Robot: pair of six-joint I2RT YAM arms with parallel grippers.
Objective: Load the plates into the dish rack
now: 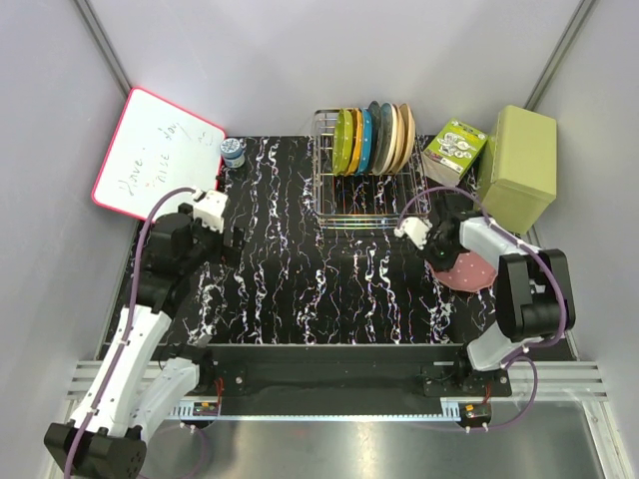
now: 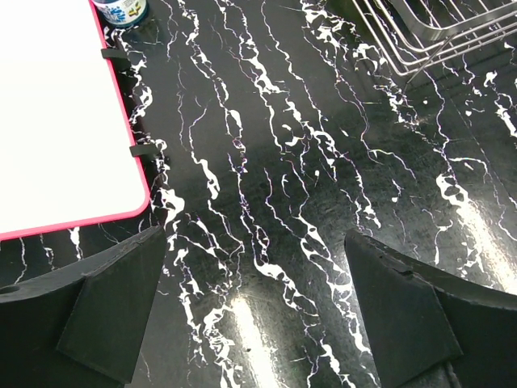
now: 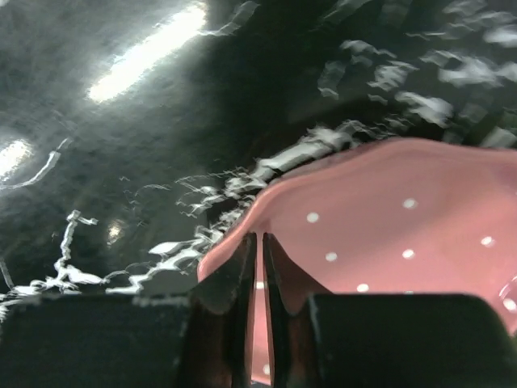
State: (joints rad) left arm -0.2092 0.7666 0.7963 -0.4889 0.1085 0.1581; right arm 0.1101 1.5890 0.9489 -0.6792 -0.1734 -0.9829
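The pink plate (image 1: 471, 272) with white dots is on the right side of the black marbled table, partly hidden under my right arm. My right gripper (image 1: 442, 257) is shut on its rim. In the right wrist view both fingers pinch the scalloped edge of the pink plate (image 3: 388, 218) at the right gripper (image 3: 259, 236). The dish rack (image 1: 329, 215) at the back holds a yellow-green plate (image 1: 343, 142), an orange plate (image 1: 355, 140) and a blue plate (image 1: 365, 140) upright. My left gripper (image 1: 228, 235) (image 2: 254, 238) hangs open over bare table, with nothing between its fingers.
Dark teal, beige and tan plates (image 1: 394, 135) stand at the rack's right end. An olive-green box (image 1: 519, 168) and a small printed carton (image 1: 454, 150) sit at the back right. A pink-framed whiteboard (image 1: 155, 165) (image 2: 56, 113) and a small jar (image 1: 233, 152) are at the back left. A corner of the rack (image 2: 428, 32) shows in the left wrist view.
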